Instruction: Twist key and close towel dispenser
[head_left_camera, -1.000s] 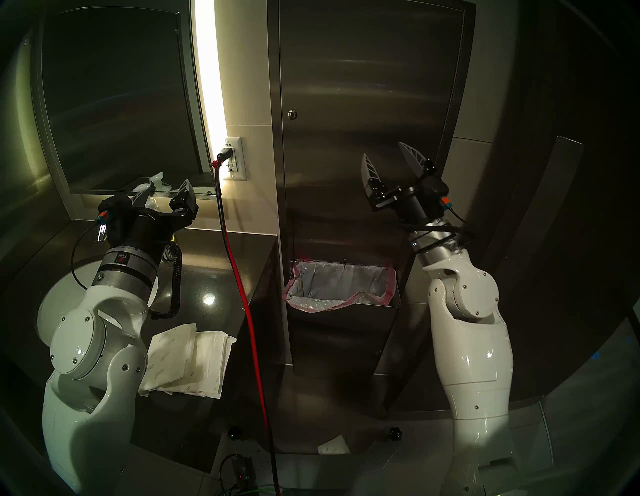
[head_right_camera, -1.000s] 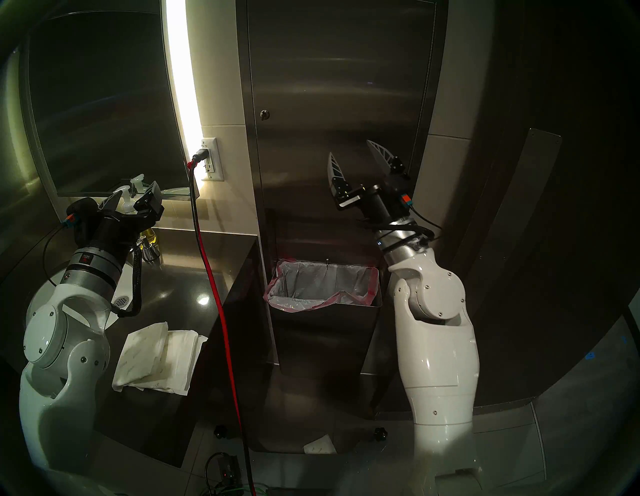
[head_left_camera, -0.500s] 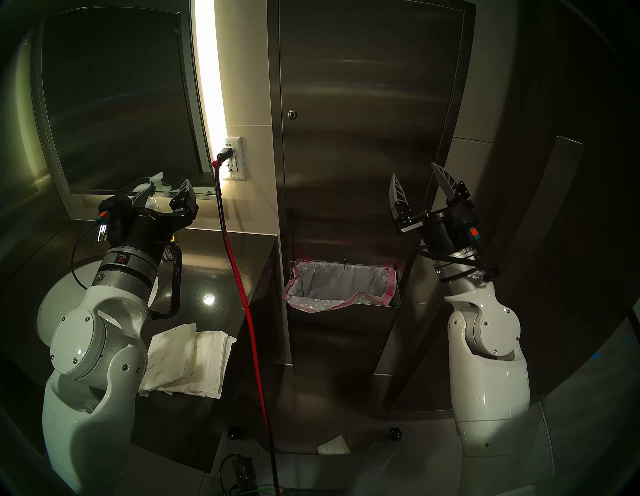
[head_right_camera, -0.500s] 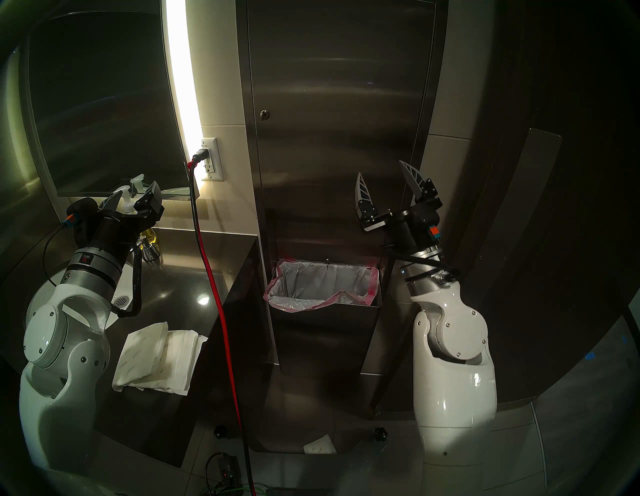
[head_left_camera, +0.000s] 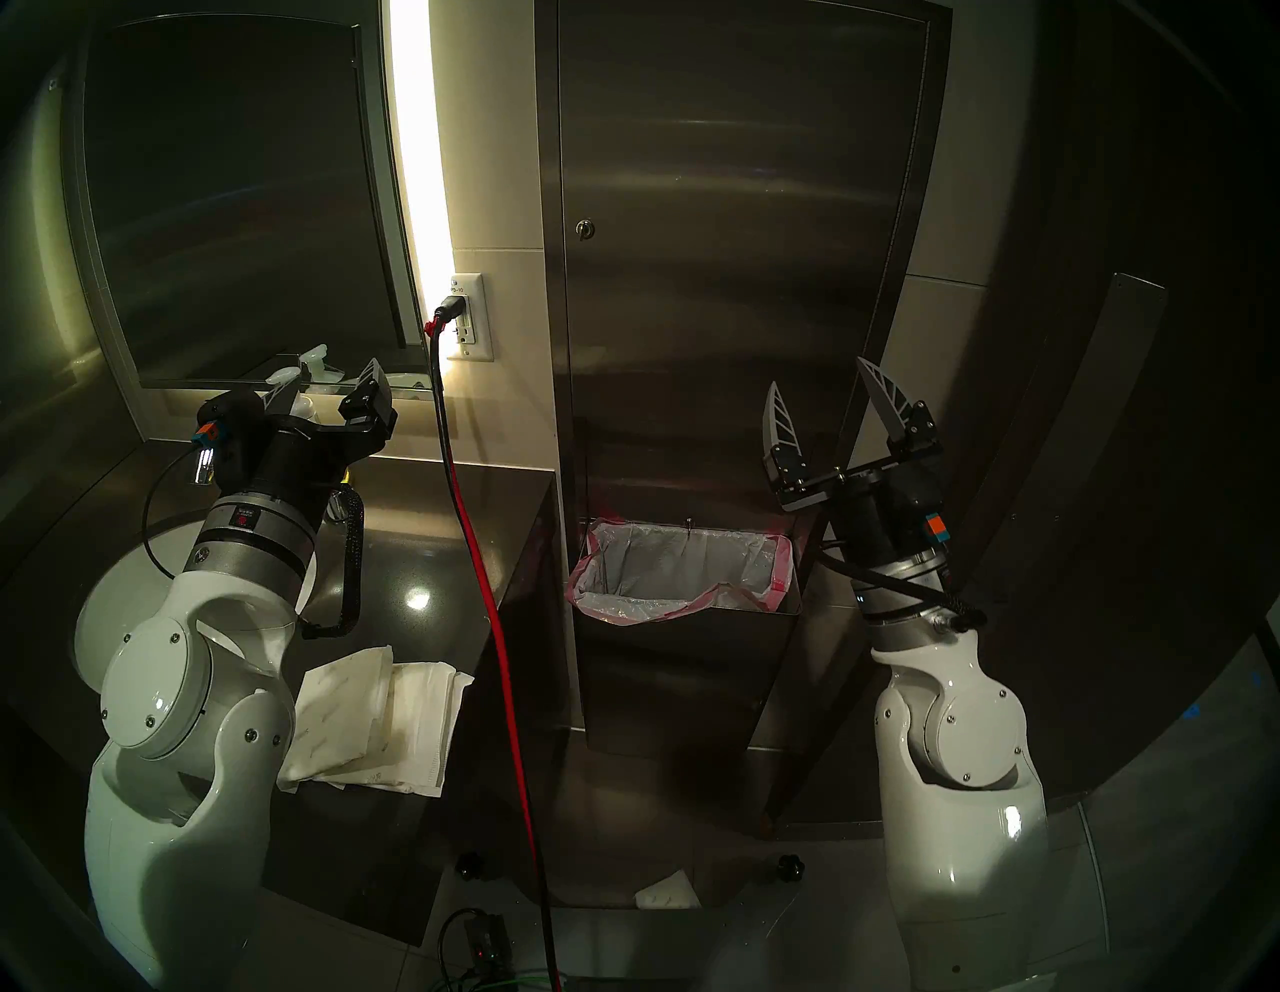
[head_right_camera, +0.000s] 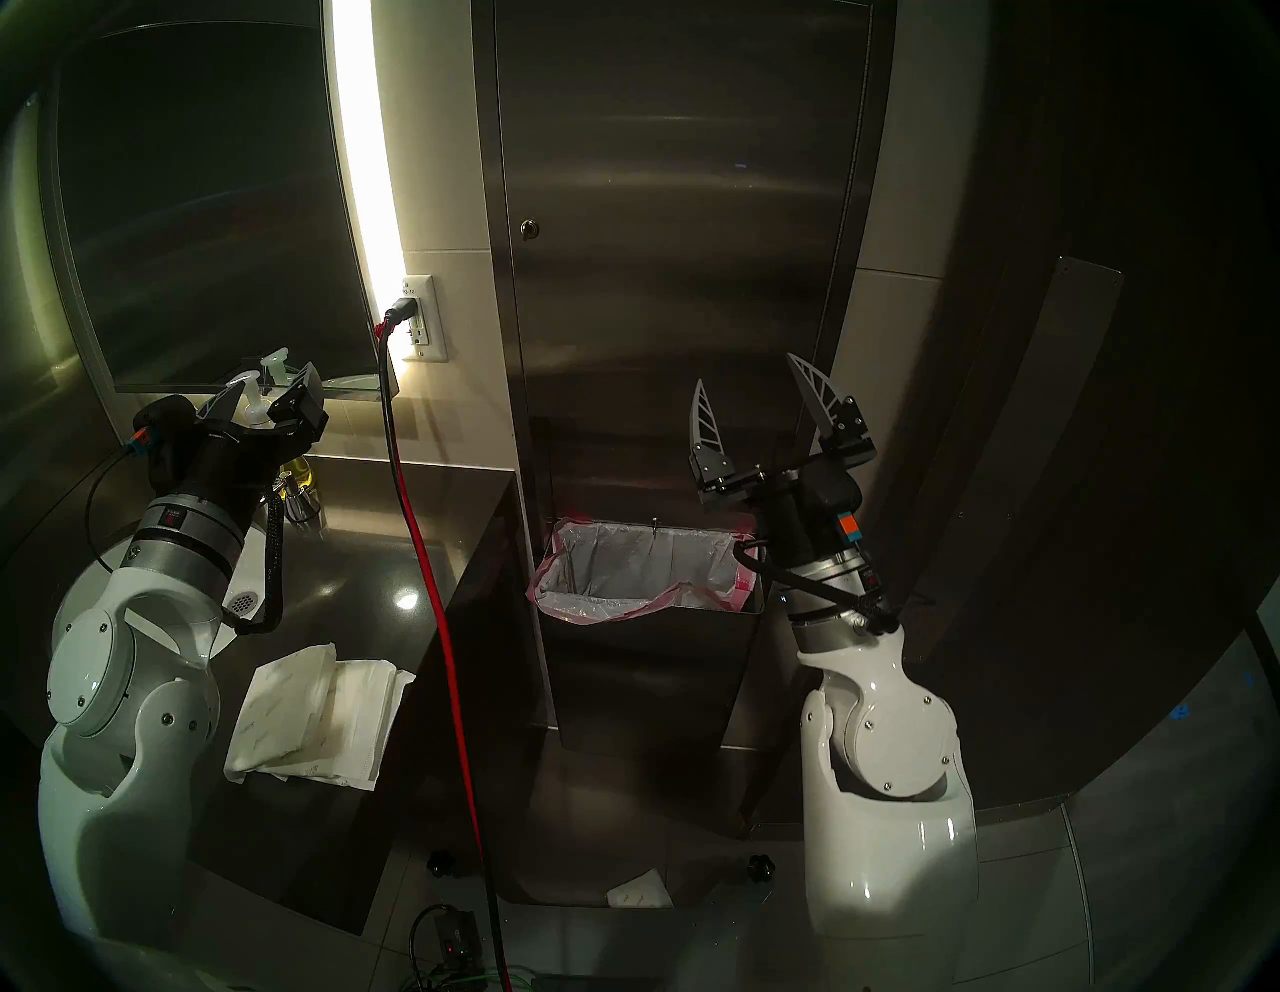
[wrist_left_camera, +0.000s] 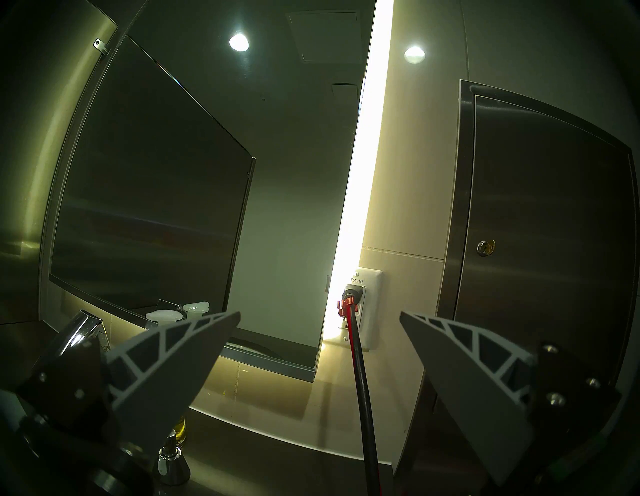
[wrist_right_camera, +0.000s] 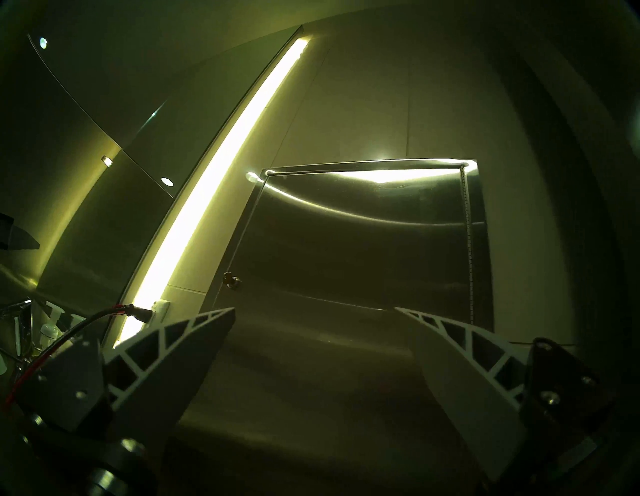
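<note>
The towel dispenser (head_left_camera: 727, 242) is a tall brushed-steel wall cabinet; its long door lies flush in its frame. The small key (head_left_camera: 585, 228) sits in the round lock near the door's left edge. It also shows in the left wrist view (wrist_left_camera: 486, 247) and the right wrist view (wrist_right_camera: 231, 280). My right gripper (head_left_camera: 821, 377) is open and empty, fingers pointing up, off the door's lower right and far below the key. My left gripper (head_left_camera: 325, 381) is open and empty over the counter, left of the dispenser.
A steel waste bin (head_left_camera: 679, 665) with a pink liner hangs below the dispenser. A red and black cable (head_left_camera: 485, 554) runs from the wall outlet (head_left_camera: 469, 315) down past the counter edge. Folded white towels (head_left_camera: 374, 720) lie on the counter. The dark mirror (head_left_camera: 235, 208) is at the left.
My right arm has drawn back from the door, moving down and to the right, its gripper staying open. The left arm and the door have not moved.
</note>
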